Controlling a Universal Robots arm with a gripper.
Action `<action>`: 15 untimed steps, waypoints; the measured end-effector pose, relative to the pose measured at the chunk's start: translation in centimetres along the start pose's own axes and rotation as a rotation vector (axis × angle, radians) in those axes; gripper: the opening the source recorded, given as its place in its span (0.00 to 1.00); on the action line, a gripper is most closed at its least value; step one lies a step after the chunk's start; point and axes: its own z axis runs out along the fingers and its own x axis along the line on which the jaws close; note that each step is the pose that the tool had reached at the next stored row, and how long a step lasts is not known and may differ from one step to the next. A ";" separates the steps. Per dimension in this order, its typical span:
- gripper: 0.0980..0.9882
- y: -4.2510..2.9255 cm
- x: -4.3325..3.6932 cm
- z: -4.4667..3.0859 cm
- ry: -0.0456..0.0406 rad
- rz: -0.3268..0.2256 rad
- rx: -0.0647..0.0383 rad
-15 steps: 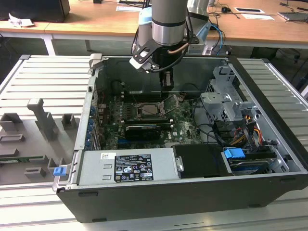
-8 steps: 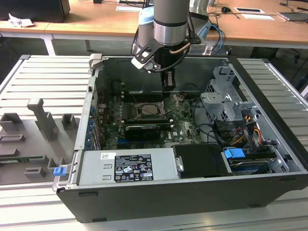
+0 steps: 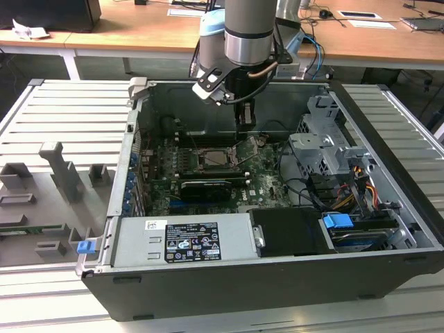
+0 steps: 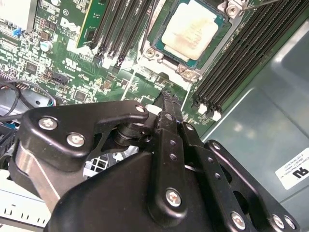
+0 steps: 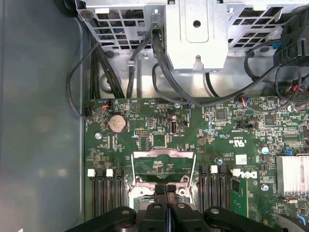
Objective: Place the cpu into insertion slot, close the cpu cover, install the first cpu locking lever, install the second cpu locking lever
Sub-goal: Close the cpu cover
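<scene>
My black gripper [image 4: 166,96] has its fingers pressed together, nothing btwn them, tips near the socket edge. Just past it the thin silver window-frame cpu cover [image 5: 164,154] stands tilted open; it's light, stiff sheet metal, so I'd judge pushing its free edge beats pinching. Beyond, the flat square silver-beige cpu [image 4: 190,29] lies seated in the black-rimmed square insertion slot [image 4: 219,38]. Prob. fragile, so no pressing on it.

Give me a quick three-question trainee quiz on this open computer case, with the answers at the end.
1. True or false: the cpu already lies in the insertion slot.
2. The cpu cover is: A) shut over the chip, B) swung open, C) lying outside the case.
3. Fill in: the gripper is ____ (open or shut).
Key: 1 true; 2 B; 3 shut.
</scene>
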 end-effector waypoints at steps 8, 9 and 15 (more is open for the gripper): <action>0.01 0.42 0.01 0.04 0.0001 0.000 0.000; 0.01 0.48 0.01 0.04 0.0000 0.000 0.000; 0.01 0.90 0.02 0.08 0.0001 0.000 0.000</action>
